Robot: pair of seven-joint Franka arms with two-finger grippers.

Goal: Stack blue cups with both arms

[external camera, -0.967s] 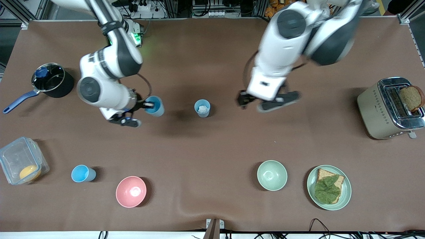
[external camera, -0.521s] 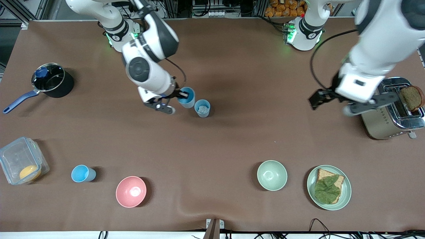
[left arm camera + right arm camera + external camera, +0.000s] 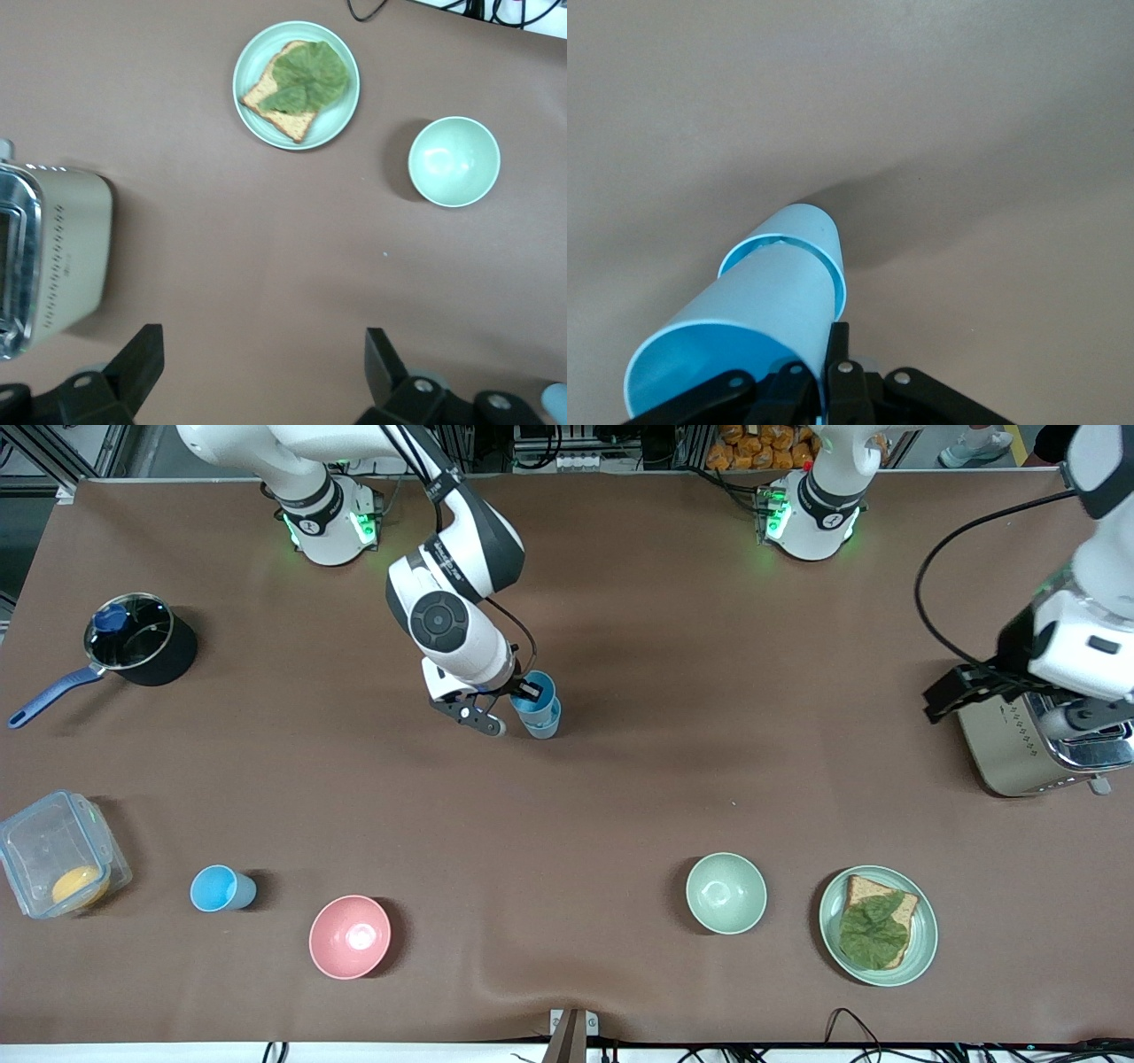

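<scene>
Right pincer (image 3: 523, 691) is clamped on the rim of the sky-blue cup (image 3: 534, 695), one finger inside the cup and one outside. Half a second ago that cup was carried just beside the paler blue cup (image 3: 544, 726); now it is set over it, and the right wrist view shows its base entering the mouth of the paler blue cup (image 3: 788, 252), whose rim is seen ringing the held wall. The carried cup is tilted, so the nesting is judged begun but not seated. The pair is placed near the middle of the surface (image 3: 620, 797), at about 5 o'clock from the right arm's base.

Left pincer (image 3: 1019, 700) has been drawn off toward the left arm's end of the surface and is now held over the toaster (image 3: 1019, 744); in the left wrist view its fingers (image 3: 133, 363) are spread wide and nothing is held between them.

A third blue cup (image 3: 217, 888) is left on the surface, at about 9 o'clock from the pink bowl (image 3: 350, 936), so more stacking is judged to remain. The lower cup is steadied by nothing, and it could be tipped if the upper one is pressed in at an angle.
</scene>
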